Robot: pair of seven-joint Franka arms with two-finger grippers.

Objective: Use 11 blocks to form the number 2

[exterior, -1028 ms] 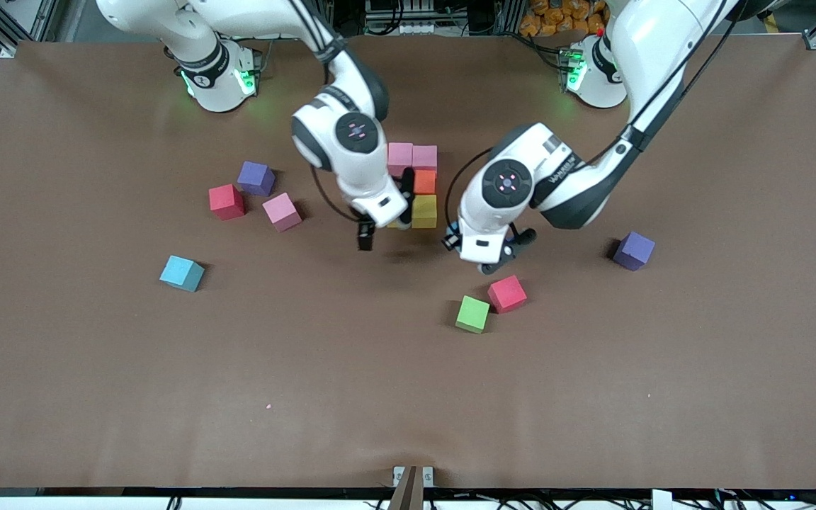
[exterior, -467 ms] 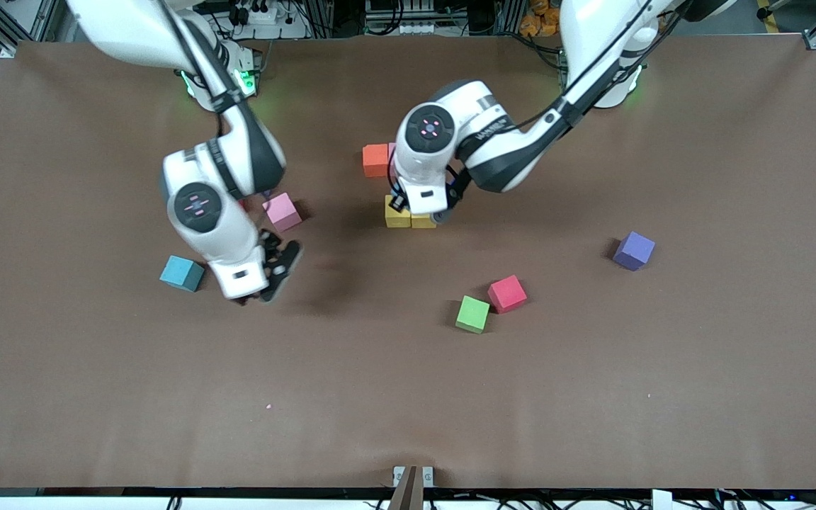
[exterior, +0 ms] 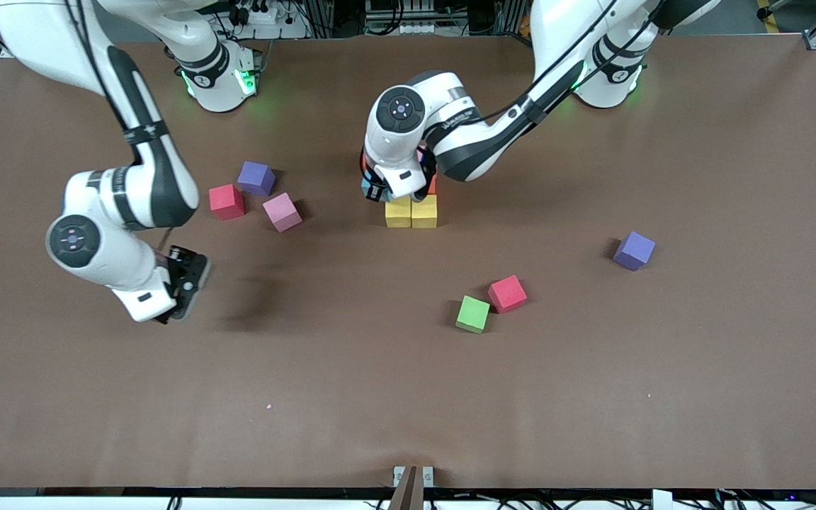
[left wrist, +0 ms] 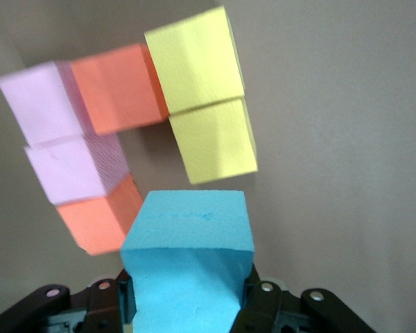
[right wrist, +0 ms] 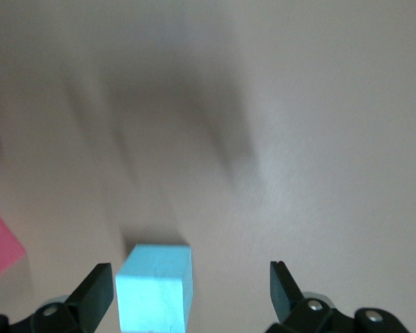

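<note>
Cubes everywhere on the brown table (exterior: 592, 397). The left gripper (left wrist: 187, 305) hangs over the half-built number 2 (exterior: 411, 211), clamped on a light blue cube (left wrist: 188, 250), with two yellow cubes (left wrist: 204, 104) at about its five o'clock. The right gripper (right wrist: 191, 288), over the right arm's end of the table, has its jaws spread wide above another light blue cube (right wrist: 154, 288), nothing held. Green cube (exterior: 472, 314) sits touching a red cube (exterior: 506, 293), at five o'clock from the figure.

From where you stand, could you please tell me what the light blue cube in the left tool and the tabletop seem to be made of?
Light blue cube: probably foam; matte, with a finely pitted face and soft edges. Tabletop: a dull brown sheet, perhaps paper or felt; no shine, faint creases.
</note>
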